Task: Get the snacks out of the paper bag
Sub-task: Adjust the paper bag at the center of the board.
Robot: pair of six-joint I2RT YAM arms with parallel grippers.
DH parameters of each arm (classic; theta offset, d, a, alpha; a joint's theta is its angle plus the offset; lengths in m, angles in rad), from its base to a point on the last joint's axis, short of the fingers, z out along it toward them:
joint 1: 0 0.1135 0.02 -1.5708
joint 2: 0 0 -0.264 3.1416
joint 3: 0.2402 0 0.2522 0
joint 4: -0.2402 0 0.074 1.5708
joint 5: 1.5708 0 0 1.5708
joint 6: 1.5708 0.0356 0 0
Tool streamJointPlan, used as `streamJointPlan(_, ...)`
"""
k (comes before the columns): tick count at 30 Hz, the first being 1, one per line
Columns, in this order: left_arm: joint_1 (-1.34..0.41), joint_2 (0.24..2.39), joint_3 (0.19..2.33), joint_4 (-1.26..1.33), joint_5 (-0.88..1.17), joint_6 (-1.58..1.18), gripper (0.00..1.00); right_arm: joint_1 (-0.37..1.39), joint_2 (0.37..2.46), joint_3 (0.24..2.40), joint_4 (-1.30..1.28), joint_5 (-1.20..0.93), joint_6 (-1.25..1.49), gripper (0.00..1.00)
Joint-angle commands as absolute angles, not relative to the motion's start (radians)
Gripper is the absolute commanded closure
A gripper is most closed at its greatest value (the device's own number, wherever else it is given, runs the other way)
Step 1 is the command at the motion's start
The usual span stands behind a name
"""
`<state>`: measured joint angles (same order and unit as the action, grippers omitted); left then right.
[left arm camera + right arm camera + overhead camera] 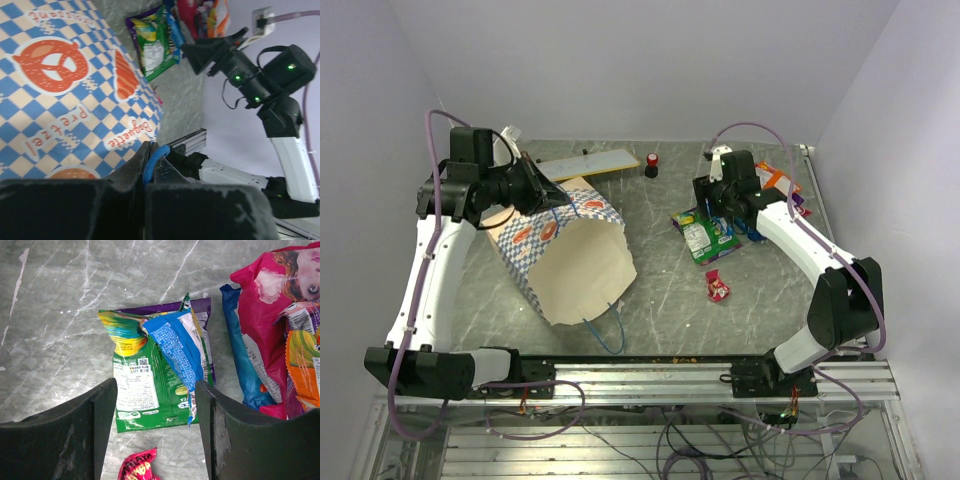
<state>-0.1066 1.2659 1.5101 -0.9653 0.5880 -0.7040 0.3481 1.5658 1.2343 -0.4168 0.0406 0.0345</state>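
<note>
Now left jaws pinch the blue cord handle [152,162] of the paper bag [572,262], frame left; right jaws gape wide over the green packet [137,390], right of centre. I'd hold the handle firm and rise straight.

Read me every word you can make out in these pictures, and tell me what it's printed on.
"Pretzel": on the bag.
"Baguette": on the bag.
"Croissant", upside down and partly cut off: on the bag.
Fine print on the green packet and the magenta packet: too small to read.
</note>
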Motion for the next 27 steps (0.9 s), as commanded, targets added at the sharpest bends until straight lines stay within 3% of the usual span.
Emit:
streamJointPlan(1, -0.117, 1.263, 1.529, -0.816, 0.707, -0.833, 0.93, 0.345, 1.552, 1.288, -0.394, 0.035, 0.012, 0.37)
streamJointPlan(12, -0.24, 1.285, 1.675, -0.572, 0.749, -1.099, 0.93, 0.344, 1.54, 1.331, -0.364, 0.07, -0.005, 0.31)
streamJointPlan(17, -0.245, 1.24, 1.612, -0.465, 0.756, -1.179, 0.93, 0.344, 1.528, 1.331, -0.356, 0.082, 0.008, 0.3)
streamJointPlan(27, -0.107, 1.216, 1.445, -0.856, 0.648, -0.903, 0.93, 0.342, 1.451, 1.275, -0.349, 0.127, 0.009, 0.26)
